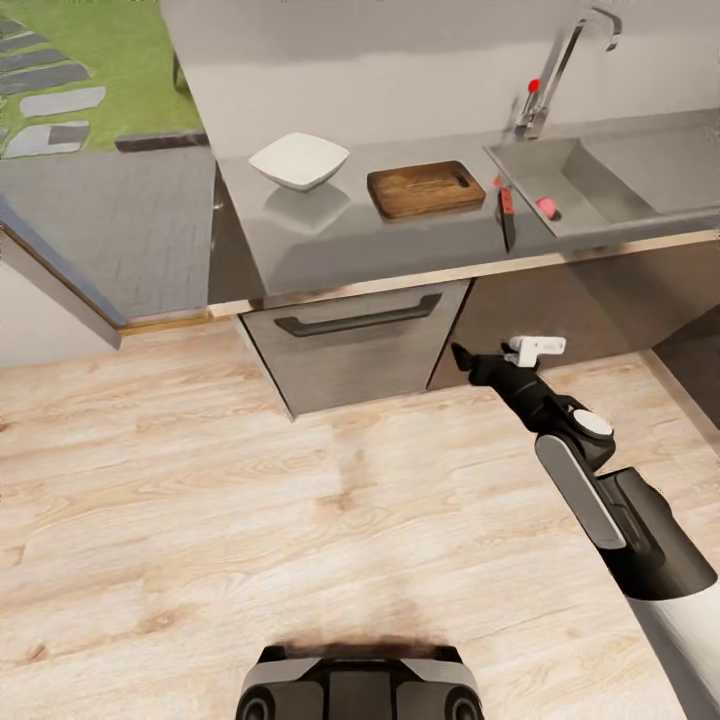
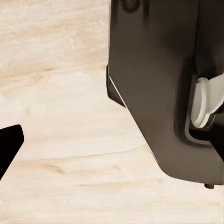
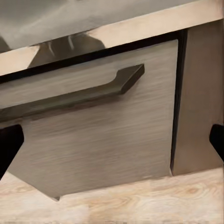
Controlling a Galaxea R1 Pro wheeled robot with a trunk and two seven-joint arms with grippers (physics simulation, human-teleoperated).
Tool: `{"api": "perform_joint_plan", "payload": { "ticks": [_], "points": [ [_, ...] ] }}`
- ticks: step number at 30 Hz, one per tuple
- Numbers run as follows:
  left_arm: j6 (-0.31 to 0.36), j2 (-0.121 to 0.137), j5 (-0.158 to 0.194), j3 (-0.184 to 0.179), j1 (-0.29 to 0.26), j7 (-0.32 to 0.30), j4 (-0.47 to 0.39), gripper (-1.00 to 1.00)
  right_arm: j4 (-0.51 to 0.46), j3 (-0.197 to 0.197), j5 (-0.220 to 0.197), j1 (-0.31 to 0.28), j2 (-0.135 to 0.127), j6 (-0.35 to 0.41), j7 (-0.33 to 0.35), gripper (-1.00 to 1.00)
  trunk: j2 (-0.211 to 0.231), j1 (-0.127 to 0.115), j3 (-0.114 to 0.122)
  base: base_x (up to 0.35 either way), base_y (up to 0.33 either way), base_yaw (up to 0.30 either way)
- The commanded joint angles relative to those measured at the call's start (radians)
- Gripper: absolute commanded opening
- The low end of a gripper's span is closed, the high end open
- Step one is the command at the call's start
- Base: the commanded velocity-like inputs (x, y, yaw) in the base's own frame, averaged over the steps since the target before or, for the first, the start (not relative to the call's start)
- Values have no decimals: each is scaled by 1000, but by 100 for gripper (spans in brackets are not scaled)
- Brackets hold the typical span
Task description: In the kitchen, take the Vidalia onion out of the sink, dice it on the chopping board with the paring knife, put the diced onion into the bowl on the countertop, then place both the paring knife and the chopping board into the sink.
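In the head view, the pinkish-red Vidalia onion [image 1: 547, 208] lies in the near left part of the steel sink [image 1: 640, 165]. The paring knife [image 1: 506, 216] rests on the grey countertop [image 1: 330, 240], between the sink and the brown chopping board [image 1: 425, 188]. Left of the board stands the white bowl [image 1: 298, 160]. My right gripper [image 1: 462, 355] hangs below the counter edge, in front of the cabinets, open and empty [image 3: 112, 142]. In the left wrist view, my left gripper [image 2: 112, 144] points down at the wooden floor beside my dark body, with one fingertip [image 2: 9, 144] at the frame's edge.
A chrome faucet [image 1: 560, 60] with a red knob [image 1: 533, 86] rises behind the sink. Below the counter is a drawer with a dark bar handle [image 1: 360, 318] [image 3: 79, 93]. Light wooden floor lies between my base [image 1: 360, 685] and the cabinets. A grey ledge [image 1: 60, 270] sits at the left.
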Motion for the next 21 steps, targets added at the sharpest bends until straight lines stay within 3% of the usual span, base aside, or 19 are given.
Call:
{"api": "perform_joint_plan", "payload": {
  "ticks": [1,9,13,15,16,17,21],
  "points": [
    [-1,1,2,-5,0,7,-2,100,2,3,-9,20,-1,-14,-10,100,-2,1,0,-68,0,0],
    [-2,-1,2,-5,0,8,-6,100,14,4,-6,131,-2,-94,-10,100,-2,1,13,-20,0,0],
    [-2,-1,2,-5,0,8,-7,100,68,9,-6,166,-1,-142,-6,100,-2,1,19,-1,0,0],
    [-2,-1,2,-5,0,8,-7,100,130,40,-7,176,0,-220,-5,100,-2,1,23,0,0,0],
    [-2,-1,2,-5,0,8,-8,100,181,106,-7,181,-1,-307,-9,100,-2,1,24,0,0,0],
    [-2,-1,2,-5,0,8,-9,100,194,135,-7,182,-3,-338,-11,100,-2,1,26,0,0,0],
    [-2,-2,2,-5,0,11,-10,100,210,174,-9,183,-5,-380,-15,100,-2,1,32,0,0,0]
  ]
}}
